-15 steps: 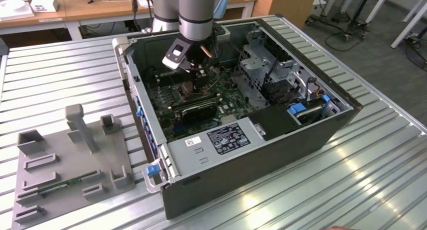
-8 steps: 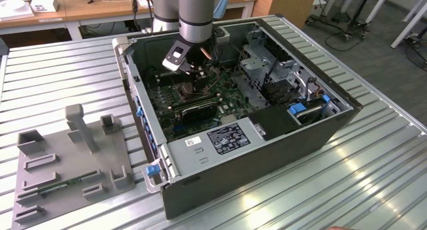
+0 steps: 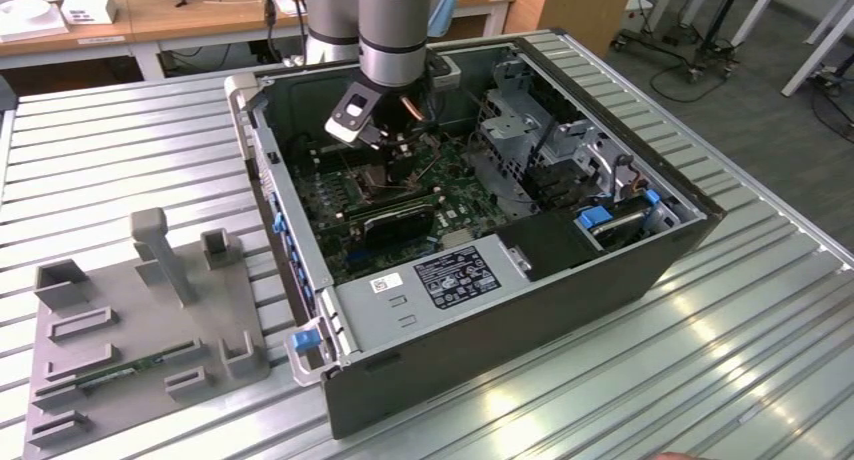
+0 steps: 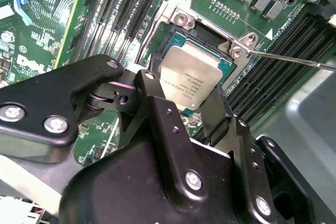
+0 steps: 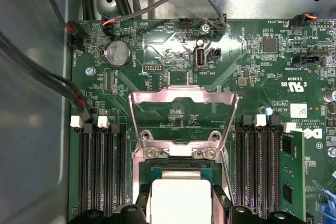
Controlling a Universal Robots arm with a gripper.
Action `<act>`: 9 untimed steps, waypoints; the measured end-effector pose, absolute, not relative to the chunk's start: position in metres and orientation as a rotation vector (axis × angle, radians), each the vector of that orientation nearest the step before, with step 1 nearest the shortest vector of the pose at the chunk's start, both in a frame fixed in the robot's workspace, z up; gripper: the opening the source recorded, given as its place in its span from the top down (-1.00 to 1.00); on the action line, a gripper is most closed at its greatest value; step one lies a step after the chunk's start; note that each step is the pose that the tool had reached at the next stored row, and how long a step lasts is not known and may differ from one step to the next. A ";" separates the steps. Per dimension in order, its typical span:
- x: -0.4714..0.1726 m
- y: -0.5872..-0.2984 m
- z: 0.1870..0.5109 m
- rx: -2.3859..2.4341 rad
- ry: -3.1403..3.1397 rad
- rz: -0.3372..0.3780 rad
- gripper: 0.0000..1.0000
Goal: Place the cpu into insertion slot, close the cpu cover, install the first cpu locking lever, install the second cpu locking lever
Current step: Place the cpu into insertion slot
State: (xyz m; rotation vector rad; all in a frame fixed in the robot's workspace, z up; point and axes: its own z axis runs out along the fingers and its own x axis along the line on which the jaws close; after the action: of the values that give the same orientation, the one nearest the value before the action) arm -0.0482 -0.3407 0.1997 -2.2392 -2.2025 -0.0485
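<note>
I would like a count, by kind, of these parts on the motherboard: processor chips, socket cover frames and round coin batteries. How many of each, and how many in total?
cpu: 1
cpu cover, open: 1
coin battery: 1
Total: 3

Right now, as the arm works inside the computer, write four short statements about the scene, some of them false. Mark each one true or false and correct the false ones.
1. The chip is gripped by the end effector. True.
2. The cover frame is folded shut over the socket. False: it stands open, tilted back off the socket.
3. The computer case lies open. True.
4. The grey holder lies on the exterior view's right of the computer case. False: it lies on the exterior view's left.
</note>
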 end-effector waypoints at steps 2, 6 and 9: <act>-0.048 -0.341 0.200 -2.240 -2.202 -0.048 -0.08; -0.048 -0.341 0.200 -2.237 -2.204 -0.049 -0.08; -0.048 -0.341 0.199 -2.213 -2.228 -0.049 -0.08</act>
State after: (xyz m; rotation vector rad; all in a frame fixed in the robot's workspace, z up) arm -0.0483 -0.3407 0.1995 -2.2131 -2.2283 -0.0489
